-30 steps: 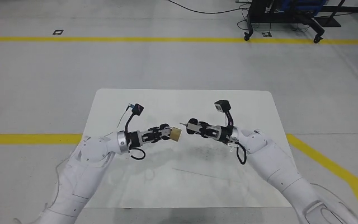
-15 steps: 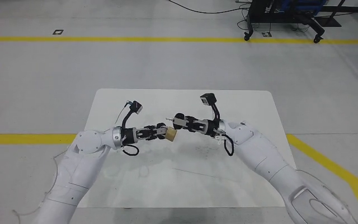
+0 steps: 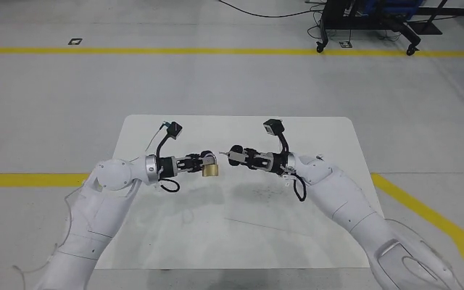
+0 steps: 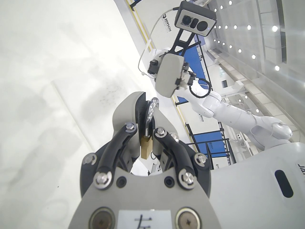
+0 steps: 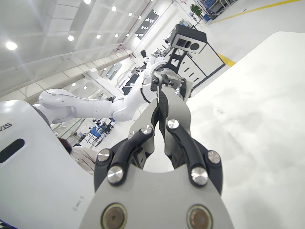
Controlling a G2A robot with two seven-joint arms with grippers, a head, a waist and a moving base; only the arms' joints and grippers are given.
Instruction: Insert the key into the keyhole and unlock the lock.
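Since half a sec ago the L arm is pulled back toward the desk's left edge, and the lock, which was almost touching the key, now sits apart from it. R arm is approx where it was.

Desk (image 3: pixel 290 239) is white, w/ both arms held above its middle, nearer the far edge than the near one. L gripper (image 3: pixel 204 159) is clamped on the lock (image 3: pixel 211 170) by its steel shackle (image 4: pixel 150 110). Its fingers (image 4: pixel 129 110) are pinched nearly together and the brass body hangs free (in the wrist view it sits back btw the fingers, toward the palm). R gripper (image 3: pixel 236 155) is squeezed tight on the key (image 3: pixel 228 152). The blade pokes out toward the left edge, aimed roughly at the lock but clear of it.

Risks, as I judge them:
- The lock is held by the shackle only, so the body can swing or twist when the key tip pushes on it. The blade would then skid off the face instead of finding the keyhole.
- I can't tell which way the keyhole faces. If it points down at the desk, a level approach misses altogether.
- The key is thin and gripped at its head, so a sideways shove could rotate it in the grip or pop it out onto the desk.
- Turning the key needs the body braced, and a loosely hanging body gives little counter-torque.
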